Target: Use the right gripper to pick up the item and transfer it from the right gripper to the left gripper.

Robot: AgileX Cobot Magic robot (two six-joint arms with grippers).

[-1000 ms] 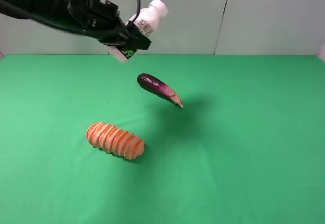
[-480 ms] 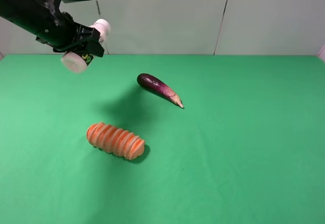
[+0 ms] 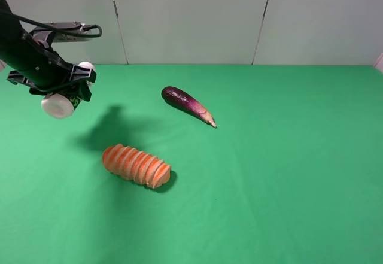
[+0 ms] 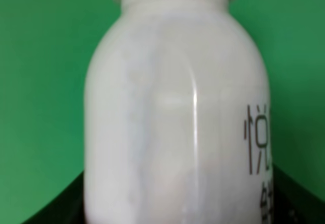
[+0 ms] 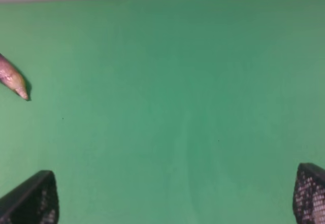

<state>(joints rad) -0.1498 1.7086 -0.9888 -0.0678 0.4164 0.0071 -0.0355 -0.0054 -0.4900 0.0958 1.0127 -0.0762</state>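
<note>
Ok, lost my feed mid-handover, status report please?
Left claw shut on bottle, aloft. Right claw open, empty. Eggplant and bread loaf lie apart, not in the way.

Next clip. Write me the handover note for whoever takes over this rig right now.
Left gripper: shut on the bottle, held in the air over the table's left side.
Right gripper: open and empty, above a bare patch of table.
Eggplant and bread loaf lie on the table, clear of both grippers.
Done: pickup, judging by who holds the bottle.
Left: setting the bottle down.
</note>
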